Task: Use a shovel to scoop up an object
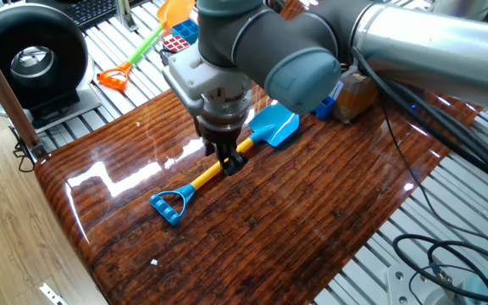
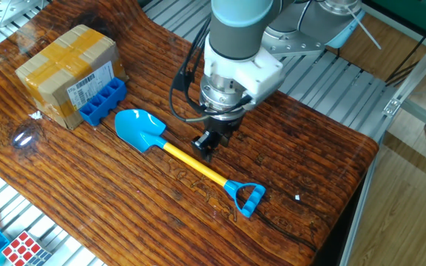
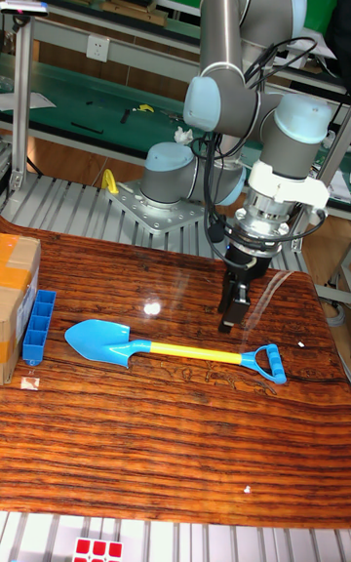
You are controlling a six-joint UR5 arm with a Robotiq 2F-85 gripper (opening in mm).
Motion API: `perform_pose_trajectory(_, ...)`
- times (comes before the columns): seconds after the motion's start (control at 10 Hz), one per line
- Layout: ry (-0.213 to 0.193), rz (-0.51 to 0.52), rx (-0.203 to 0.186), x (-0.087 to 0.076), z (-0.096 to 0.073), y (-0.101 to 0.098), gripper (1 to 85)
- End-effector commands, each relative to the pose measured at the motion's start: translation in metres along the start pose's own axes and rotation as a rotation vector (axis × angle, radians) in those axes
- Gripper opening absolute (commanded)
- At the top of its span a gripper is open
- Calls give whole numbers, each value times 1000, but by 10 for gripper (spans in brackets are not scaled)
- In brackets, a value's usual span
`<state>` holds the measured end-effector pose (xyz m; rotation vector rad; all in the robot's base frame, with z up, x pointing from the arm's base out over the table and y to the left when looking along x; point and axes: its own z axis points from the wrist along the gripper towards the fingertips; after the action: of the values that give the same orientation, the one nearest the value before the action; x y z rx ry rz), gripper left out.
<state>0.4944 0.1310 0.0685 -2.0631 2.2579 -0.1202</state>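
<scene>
Above the yellow shaft of the shovel [image 2: 191, 161], the end effector [image 2: 205, 143] is hovering; its jaws are parted. Lying flat on the worktop [image 2: 124, 214], the shovel is pointing its blade near the block [image 2: 100, 101], which is leaning against the cardboard box [image 2: 61, 70]. An off-centre pinch risks spinning the shovel. No open containers are showing.

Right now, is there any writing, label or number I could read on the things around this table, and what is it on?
Nothing here can be read.
White label on the cardboard box: printed lines and a barcode, too small to read.
Shovel, blue block, puzzle cube: no writing visible.
</scene>
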Motion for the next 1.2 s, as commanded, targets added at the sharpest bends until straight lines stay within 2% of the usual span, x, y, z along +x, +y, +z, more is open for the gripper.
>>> perform_pose_trajectory(0.0,-9,8,5,-1,6,2,520)
perform_pose_trajectory(0.3,-3,-3,3,3,8,4,513)
perform_pose_trajectory(0.6,29,-42,-4,8,8,5,453)
perform_pose_trajectory(1.1,27,-25,-6,9,8,6,410)
